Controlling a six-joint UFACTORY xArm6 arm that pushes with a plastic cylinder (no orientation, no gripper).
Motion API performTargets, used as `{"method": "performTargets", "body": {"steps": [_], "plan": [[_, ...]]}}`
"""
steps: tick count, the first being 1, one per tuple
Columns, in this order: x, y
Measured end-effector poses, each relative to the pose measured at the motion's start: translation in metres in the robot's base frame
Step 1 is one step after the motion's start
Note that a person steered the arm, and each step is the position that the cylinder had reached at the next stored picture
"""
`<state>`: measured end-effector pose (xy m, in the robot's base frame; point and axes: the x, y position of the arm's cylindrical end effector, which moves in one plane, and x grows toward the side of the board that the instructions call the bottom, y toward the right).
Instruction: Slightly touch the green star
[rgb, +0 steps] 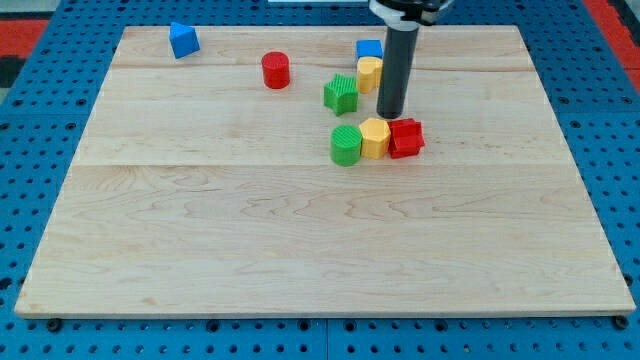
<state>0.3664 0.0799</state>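
Observation:
The green star (341, 94) lies on the wooden board (300, 230) near the top middle. My tip (389, 115) stands to the star's right, apart from it by a small gap. It is just right of a yellow block (369, 73) and just above a yellow hexagon (375, 138) and a red star (406, 138).
A green cylinder (346, 145) sits left of the yellow hexagon, touching it. A blue cube (369, 49) lies above the yellow block. A red cylinder (276, 70) is left of the green star. A blue block (184, 40) sits at the top left.

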Motion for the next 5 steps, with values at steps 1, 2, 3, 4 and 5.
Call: {"method": "performTargets", "body": {"steps": [1,2,3,4,5], "plan": [[0.023,0.029],[0.041,0.03],[0.043,0.037],[0.062,0.064],[0.064,0.072]]}}
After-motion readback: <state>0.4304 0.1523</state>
